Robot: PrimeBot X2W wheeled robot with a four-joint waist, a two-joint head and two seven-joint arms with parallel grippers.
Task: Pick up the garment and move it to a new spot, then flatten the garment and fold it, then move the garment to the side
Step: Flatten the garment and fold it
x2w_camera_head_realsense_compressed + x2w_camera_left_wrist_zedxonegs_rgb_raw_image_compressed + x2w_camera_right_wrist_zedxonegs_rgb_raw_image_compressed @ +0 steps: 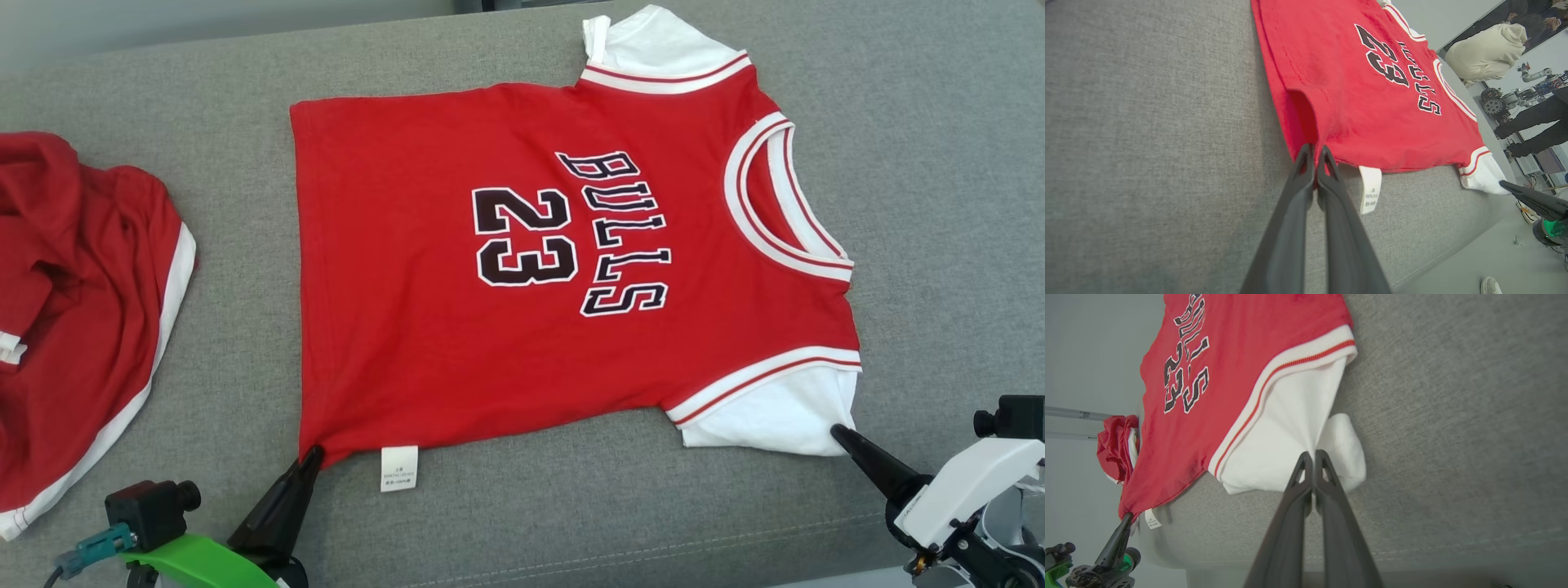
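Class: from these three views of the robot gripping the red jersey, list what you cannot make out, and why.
- The care label: print too small to read, head view.
- The second red garment: crumpled, cut off by the head view's left edge.
- The jersey: its back lies hidden under its front.
- How much cloth the left gripper and right gripper pinch: hidden between shut fingers, wrist views.

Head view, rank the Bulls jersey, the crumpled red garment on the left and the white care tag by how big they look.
1. Bulls jersey
2. crumpled red garment, though the frame edge cuts it off
3. white care tag
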